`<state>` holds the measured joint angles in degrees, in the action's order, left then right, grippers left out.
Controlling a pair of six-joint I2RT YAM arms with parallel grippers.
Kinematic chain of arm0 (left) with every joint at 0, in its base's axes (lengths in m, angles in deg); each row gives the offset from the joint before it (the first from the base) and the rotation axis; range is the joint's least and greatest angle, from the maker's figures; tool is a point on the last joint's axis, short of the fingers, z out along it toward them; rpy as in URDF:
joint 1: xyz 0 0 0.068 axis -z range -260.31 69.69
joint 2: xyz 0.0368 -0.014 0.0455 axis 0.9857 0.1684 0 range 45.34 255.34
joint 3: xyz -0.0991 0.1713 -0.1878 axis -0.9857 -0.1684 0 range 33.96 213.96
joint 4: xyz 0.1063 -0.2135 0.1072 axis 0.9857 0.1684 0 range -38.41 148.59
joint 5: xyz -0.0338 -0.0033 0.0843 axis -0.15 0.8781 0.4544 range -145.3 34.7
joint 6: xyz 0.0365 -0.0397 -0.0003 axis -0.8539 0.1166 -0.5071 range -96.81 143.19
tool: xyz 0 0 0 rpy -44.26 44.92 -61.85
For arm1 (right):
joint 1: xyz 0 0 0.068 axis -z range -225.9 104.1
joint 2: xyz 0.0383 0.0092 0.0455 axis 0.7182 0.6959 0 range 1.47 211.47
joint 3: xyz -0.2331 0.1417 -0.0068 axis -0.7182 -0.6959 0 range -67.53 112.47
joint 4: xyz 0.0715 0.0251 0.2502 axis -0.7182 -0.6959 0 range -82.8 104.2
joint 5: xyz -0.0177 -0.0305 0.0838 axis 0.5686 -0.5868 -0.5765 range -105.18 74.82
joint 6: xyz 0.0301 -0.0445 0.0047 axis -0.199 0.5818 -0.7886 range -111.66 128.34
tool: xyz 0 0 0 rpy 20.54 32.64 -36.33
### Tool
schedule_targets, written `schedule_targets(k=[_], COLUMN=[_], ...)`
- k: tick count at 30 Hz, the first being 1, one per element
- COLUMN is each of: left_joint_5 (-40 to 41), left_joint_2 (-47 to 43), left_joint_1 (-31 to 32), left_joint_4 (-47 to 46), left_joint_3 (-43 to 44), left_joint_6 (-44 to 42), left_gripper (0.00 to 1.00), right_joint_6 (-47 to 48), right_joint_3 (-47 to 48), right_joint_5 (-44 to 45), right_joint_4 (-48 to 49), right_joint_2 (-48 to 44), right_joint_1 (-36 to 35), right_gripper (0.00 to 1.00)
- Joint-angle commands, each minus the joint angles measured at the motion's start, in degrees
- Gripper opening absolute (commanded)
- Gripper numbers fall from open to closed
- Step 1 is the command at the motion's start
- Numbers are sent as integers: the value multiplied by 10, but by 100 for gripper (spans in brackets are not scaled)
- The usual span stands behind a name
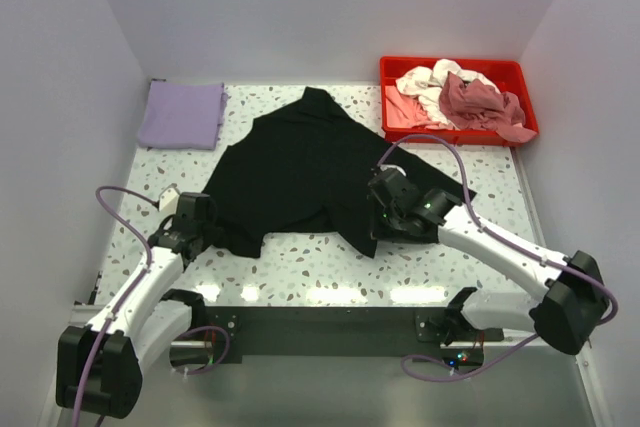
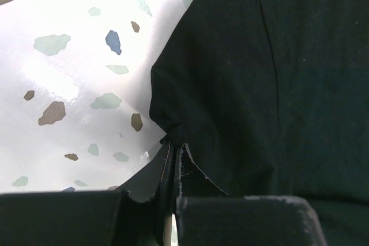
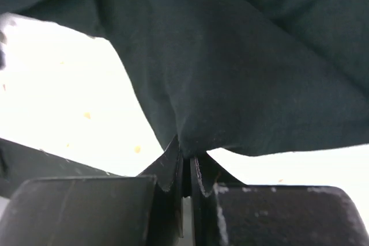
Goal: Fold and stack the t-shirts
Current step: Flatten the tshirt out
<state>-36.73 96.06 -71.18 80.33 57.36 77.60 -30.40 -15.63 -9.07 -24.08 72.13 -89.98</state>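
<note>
Black t-shirt (image 1: 300, 162): lay spread across the middle of the surface (image 1: 320, 267).
Left pincer (image 2: 174, 152): was closed on the shirt's near-left edge.
Right pincer (image 3: 186, 162): was closed on its near-right edge.
Lavender t-shirt (image 1: 182, 114): lay folded, far left.

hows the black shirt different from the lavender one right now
The black t-shirt lies spread and rumpled mid-table; the lavender t-shirt is folded into a neat rectangle at the far left corner. The left gripper and right gripper both pinch the black one's edge; nothing touches the lavender one. Both rest on the table.
</note>
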Motion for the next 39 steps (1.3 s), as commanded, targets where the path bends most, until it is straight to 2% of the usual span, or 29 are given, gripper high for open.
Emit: schedule_targets(k=[1, 5, 7, 9, 10, 12, 14, 15, 17, 19, 20, 23, 28, 31, 33, 34, 39], left_joint_5=[16, 15, 16, 16, 16, 17, 14, 12, 10, 11, 10, 11, 11, 12, 10, 10, 10], left_joint_2=[-11, -14, -17, -19, -24, -29, -37, -40, -42, -41, -41, -40, -55, -67, -75, -76, -72], left_joint_1=[-2, -2, -1, -1, -1, -1, -1, -1, 0, -1, -1, -1, -1, -1, 0, -1, -1], left_joint_4=[19, 24, 27, 30, 31, 30, 27, 24, 22, 21, 21, 19, 15, 15, 11, 10, 11], left_joint_3=[28, 26, 26, 26, 26, 24, 22, 20, 19, 19, 19, 18, 14, 12, 9, 9, 12], left_joint_6=[4, 3, 5, 5, 5, 7, 6, 5, 4, 4, 4, 3, -1, -4, -6, -6, -6], left_gripper=[0, 0, 0, 0, 0, 0, 0, 0, 0, 0, 0, 0, 0, 0, 0, 0, 0], right_joint_6=[-19, -32, -39, -55, -63, -77, -69, -41, -15, 5, 11, 47, 64, 70, 80, 81, 84], right_joint_3=[-19, -75, -85, -86, -83, -74, -68, -68, -77, -67, -55, -14, -14, -28, -37, -50, -72], right_joint_5=[-2, -13, -5, 31, 44, 68, 63, 17, -48, -65, -52, -4, 36, 52, 53, 52, 46], right_joint_4=[-134, -123, -129, -158, -173, -211, -209, -197, -136, -103, -93, -99, -84, -52, -34, -26, -11], right_joint_2=[-28, -31, -25, -26, -27, -46, -82, -95, -130, -129, -120, -20, 52, 62, 69, 78, 105], right_joint_1=[1, 6, 6, 6, 6, 7, 5, 6, -8, -51, -121, -209, -212, -211, -205, -202, -167], right_gripper=[2, 14, 30, 52, 74, 86, 96, 99, 99, 99, 99, 99, 99, 98, 95, 89, 82])
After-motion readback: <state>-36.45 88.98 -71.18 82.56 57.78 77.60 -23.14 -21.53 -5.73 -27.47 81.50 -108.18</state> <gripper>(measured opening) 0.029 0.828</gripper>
